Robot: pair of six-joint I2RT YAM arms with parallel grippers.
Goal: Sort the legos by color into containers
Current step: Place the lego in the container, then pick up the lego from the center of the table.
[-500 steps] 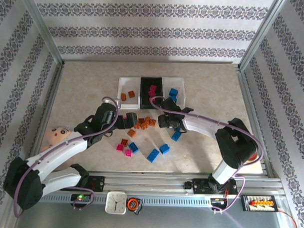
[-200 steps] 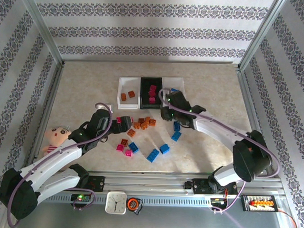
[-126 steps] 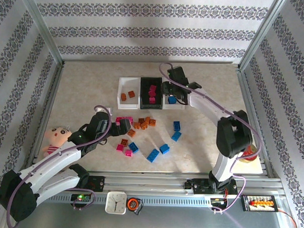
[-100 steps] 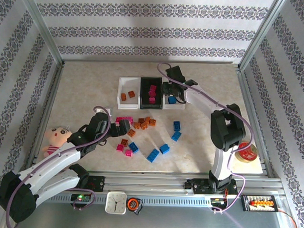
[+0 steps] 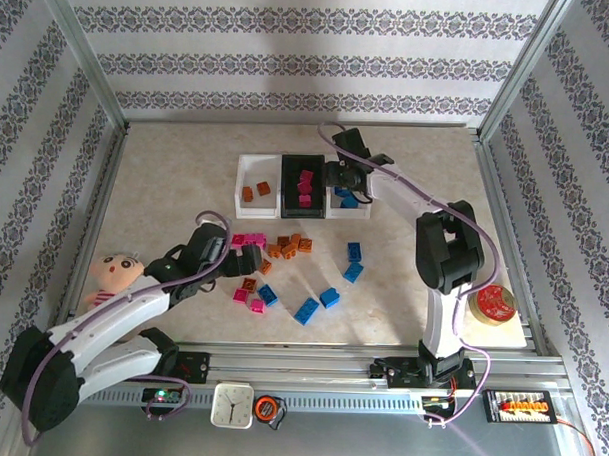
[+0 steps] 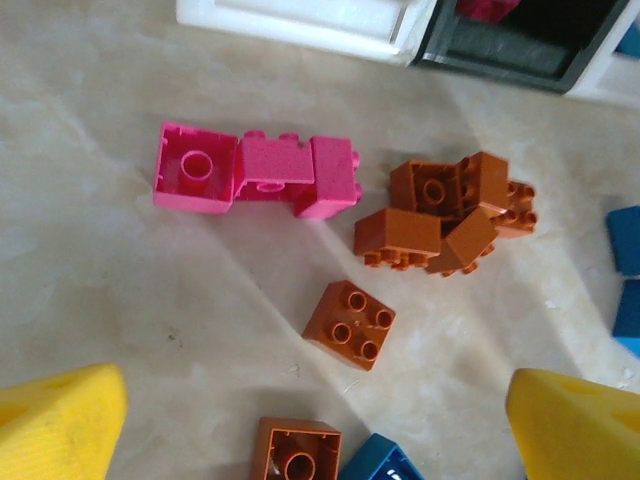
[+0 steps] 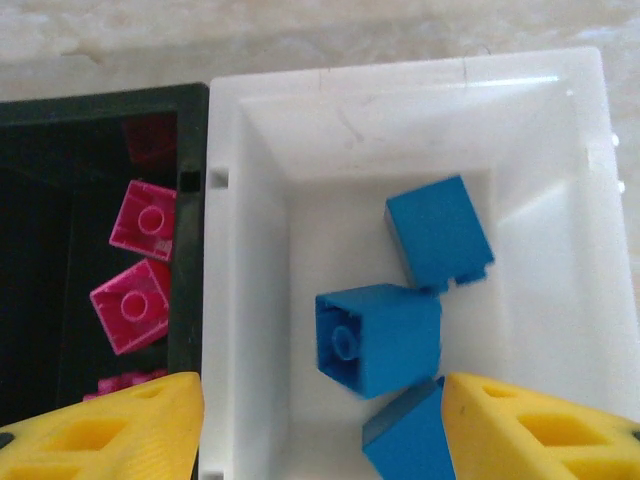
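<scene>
**Containers** (image 5: 257, 162): three open bins in a row toward the middle of the surface's (image 5: 166, 183) far edge.
- Left white bin (image 5: 240, 186): two orange bricks (image 5: 263, 188).
- Black bin (image 7: 60, 200): pink bricks (image 7: 138, 220).
- Right white bin (image 7: 540, 250): three blue bricks (image 7: 380, 340).

**Loose legos** (image 5: 289, 245): mid-surface, between the row and the near edge.
- Pink trio (image 6: 255, 180): touching side by side.
- Orange cluster (image 6: 450, 215): just beside the trio.
- Single orange brick (image 6: 348, 325): studs up, apart from the cluster.
- Blue loose bricks (image 5: 307, 310): scattered nearer the near edge.

**Left jaws:** spread wide over the loose legos, pinching nothing, yellow fingers (image 6: 60, 425) low in the wrist view.

**Right jaws:** spread above the right white bin, yellow fingertips (image 7: 110, 430) apart.

**Other items:** doll (image 5: 111, 274) at the left edge; tape roll (image 5: 492, 305) toward the near right corner.
</scene>
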